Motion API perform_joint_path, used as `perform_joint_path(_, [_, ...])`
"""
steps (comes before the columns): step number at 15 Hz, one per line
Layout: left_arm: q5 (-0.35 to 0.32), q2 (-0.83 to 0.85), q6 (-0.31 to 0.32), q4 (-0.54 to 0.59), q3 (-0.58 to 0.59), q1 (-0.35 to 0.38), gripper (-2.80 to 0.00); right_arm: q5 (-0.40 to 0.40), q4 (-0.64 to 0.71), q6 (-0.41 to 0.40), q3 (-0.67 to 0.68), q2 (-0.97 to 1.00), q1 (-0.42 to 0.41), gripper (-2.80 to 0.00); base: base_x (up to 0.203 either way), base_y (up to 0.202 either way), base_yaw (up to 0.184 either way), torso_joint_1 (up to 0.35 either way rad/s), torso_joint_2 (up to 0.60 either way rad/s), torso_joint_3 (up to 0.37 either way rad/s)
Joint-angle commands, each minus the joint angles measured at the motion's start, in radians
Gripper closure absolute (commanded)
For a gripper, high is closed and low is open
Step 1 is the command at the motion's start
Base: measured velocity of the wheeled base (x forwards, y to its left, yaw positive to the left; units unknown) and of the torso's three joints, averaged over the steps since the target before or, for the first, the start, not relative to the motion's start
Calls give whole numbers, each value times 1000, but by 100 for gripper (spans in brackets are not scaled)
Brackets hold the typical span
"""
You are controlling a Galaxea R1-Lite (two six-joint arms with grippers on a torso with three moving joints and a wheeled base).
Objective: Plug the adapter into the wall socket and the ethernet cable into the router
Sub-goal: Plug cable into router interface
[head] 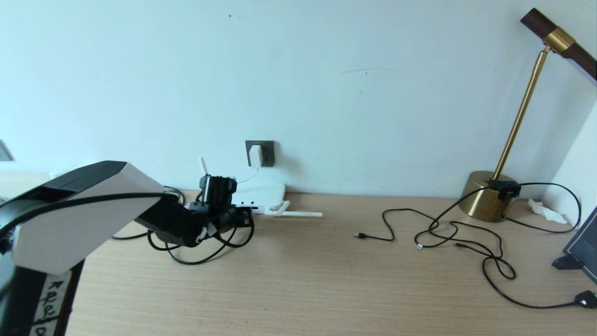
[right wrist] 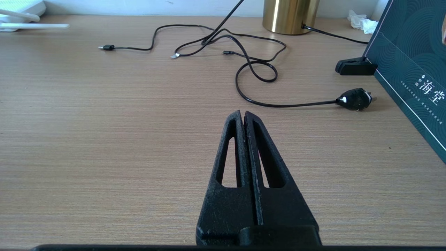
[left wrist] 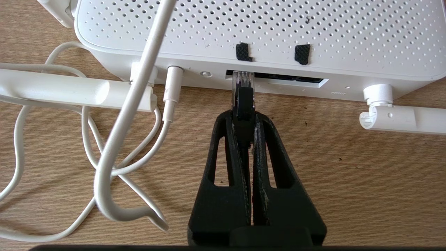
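Note:
The white adapter sits plugged into the dark-grey wall socket above the router. My left gripper is shut on the black plug of the ethernet cable. The plug's clear tip touches the mouth of the dark port slot on the router's front edge. How deep the tip sits, I cannot tell. In the head view the left gripper is low on the table in front of the router, and the black cable loops under the arm. My right gripper hovers shut and empty over bare table.
White cords curl beside the router, and two of its stick antennas lie flat on the table. At the right stand a brass lamp, thin black cables, a black mains plug and a dark green box.

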Motion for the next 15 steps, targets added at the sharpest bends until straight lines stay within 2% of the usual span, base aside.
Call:
perform_joint_path(1, [2, 2, -1, -6, 0, 1, 0, -1, 1, 0, 0, 1, 0, 0, 0, 0, 0, 0, 0, 0])
perform_joint_path(15, [2, -8, -3, -6, 18, 1, 0, -1, 1, 0, 0, 1, 0, 0, 0, 0, 0, 0, 0, 0])
